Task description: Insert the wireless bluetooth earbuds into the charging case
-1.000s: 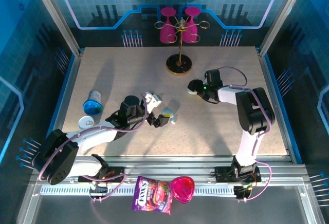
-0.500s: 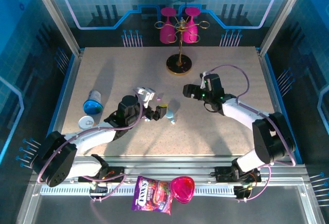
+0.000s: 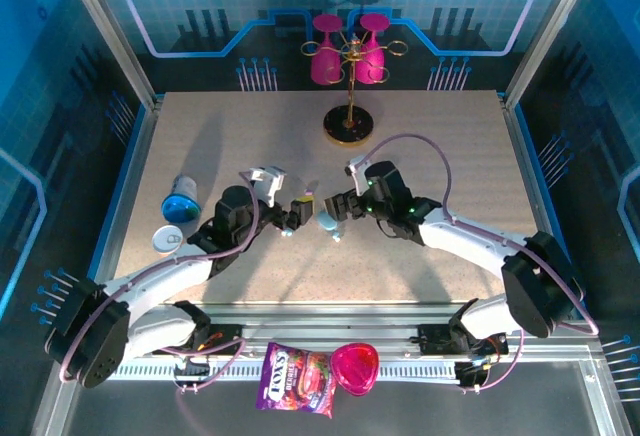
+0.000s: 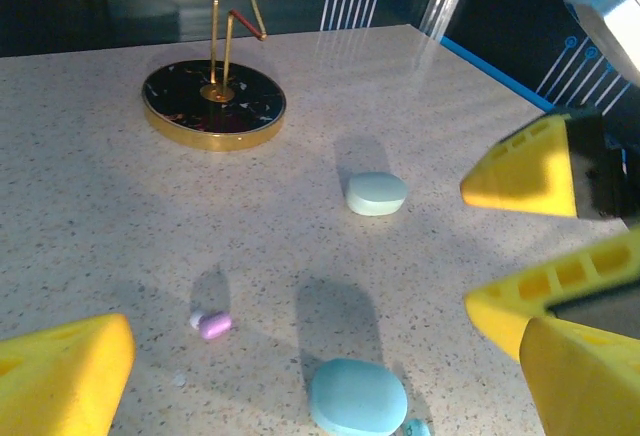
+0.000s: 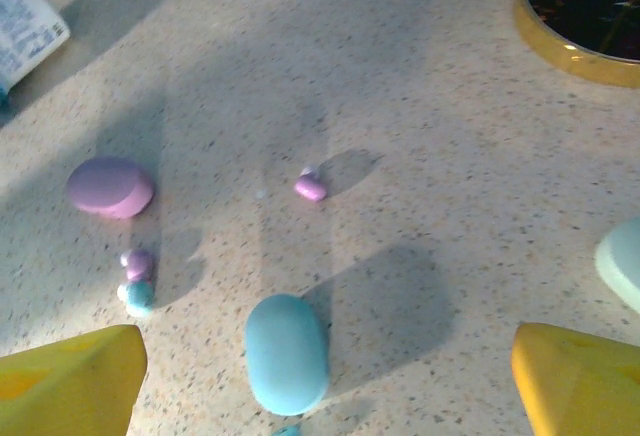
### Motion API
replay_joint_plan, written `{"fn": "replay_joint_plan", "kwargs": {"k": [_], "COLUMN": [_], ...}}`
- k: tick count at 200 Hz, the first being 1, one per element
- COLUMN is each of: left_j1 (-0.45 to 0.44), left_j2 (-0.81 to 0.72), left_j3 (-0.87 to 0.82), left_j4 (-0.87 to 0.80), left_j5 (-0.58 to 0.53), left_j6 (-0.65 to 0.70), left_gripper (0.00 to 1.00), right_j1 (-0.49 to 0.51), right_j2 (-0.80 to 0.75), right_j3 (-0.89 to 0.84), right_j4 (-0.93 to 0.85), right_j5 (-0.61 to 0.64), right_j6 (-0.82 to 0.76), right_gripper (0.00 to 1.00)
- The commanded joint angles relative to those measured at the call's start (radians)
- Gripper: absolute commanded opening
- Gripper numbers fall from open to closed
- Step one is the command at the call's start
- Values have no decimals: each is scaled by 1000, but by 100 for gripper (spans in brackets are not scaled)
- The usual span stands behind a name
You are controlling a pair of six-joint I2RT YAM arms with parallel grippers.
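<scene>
Three buds point(image 5: 310, 188) lie near the blue case point(image 5: 287, 351): one lilac just beyond it, two touching off to its side. Probably light, slick, quick to roll; pinch across the body. The left gripper point(image 4: 325, 346) and right gripper point(image 5: 325, 381) hang open above that case.

The right gripper point(image 3: 336, 212) and left gripper point(image 3: 297, 210) crowd the pale blue pebble-shaped case point(image 5: 287, 353) from opposite sides, apparently nearly touching. Beyond it, bare speckled tabletop point(image 5: 420, 136) runs to the gold-rimmed black stand base point(image 5: 585, 11), interrupted by a tiny lilac earbud point(image 5: 310, 189) and a mint pebble-shaped case point(image 4: 376, 194).
</scene>
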Motion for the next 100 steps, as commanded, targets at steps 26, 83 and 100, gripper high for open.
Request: {"fn": "replay_joint_plan", "kwargs": {"k": [26,83,100], "left_j1": [32,34,35], "left_j2": [-70,-106,-121], "left_j3": [-27,-27,-31], "left_j4": [-105,-148,-161], "left_j5": [-27,-51,-58], "left_j6": [-32,-38,-36], "left_gripper": [99,99,100], "right_j1": [75,123,122], "right_j2": [83,234,282], "right_j3": [-5,94,115], "right_j4": [20,-39,-36], "right_j5": [-17,-18,-8], "right_j6": [-88,-147,-147], "right_gripper": [91,72,68]}}
